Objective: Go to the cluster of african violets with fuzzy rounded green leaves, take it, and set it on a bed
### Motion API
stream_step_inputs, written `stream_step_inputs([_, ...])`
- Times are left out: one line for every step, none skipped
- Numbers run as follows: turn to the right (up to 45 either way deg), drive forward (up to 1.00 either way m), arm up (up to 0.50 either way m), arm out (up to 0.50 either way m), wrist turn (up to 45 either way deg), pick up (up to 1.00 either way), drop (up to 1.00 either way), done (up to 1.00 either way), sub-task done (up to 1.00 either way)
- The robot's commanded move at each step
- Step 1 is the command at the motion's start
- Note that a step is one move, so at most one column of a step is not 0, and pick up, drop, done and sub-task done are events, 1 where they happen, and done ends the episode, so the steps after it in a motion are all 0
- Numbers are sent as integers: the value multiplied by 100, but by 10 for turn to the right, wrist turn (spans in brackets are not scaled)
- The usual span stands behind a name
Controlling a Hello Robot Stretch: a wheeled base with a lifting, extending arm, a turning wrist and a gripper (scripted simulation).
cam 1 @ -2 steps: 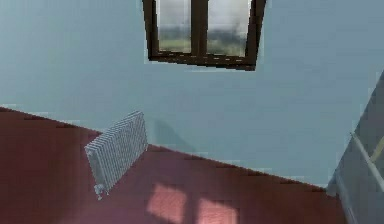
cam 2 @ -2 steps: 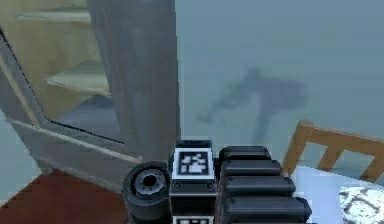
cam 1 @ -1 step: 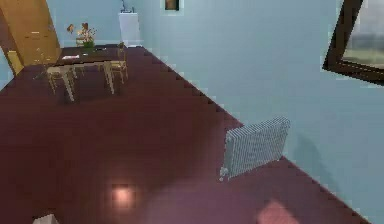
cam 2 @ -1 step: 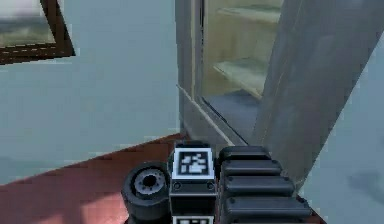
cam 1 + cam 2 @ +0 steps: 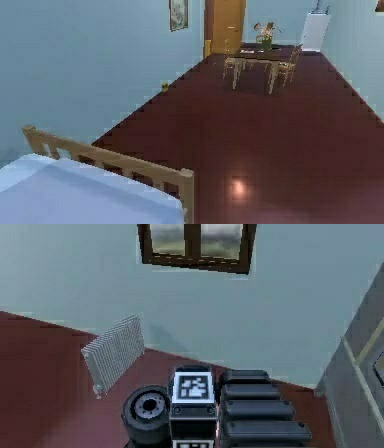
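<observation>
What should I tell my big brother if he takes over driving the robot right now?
The gripper sits low in the arm side view, with the radiator beyond it; I cannot tell whether it holds anything.
A small plant, probably the violets, stands on the far table.
The bed is close, at the forward view's bottom left.
Done: nothing that can be seen yet.
Left: drive to the table, take the plant, bring it back and set it on the bed.
</observation>
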Motion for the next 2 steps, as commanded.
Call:
stream_step_inputs([-450, 0, 0, 0, 0, 0, 0, 0, 0])
stream_step_inputs([-120, 0, 0, 0, 0, 0, 0, 0, 0])
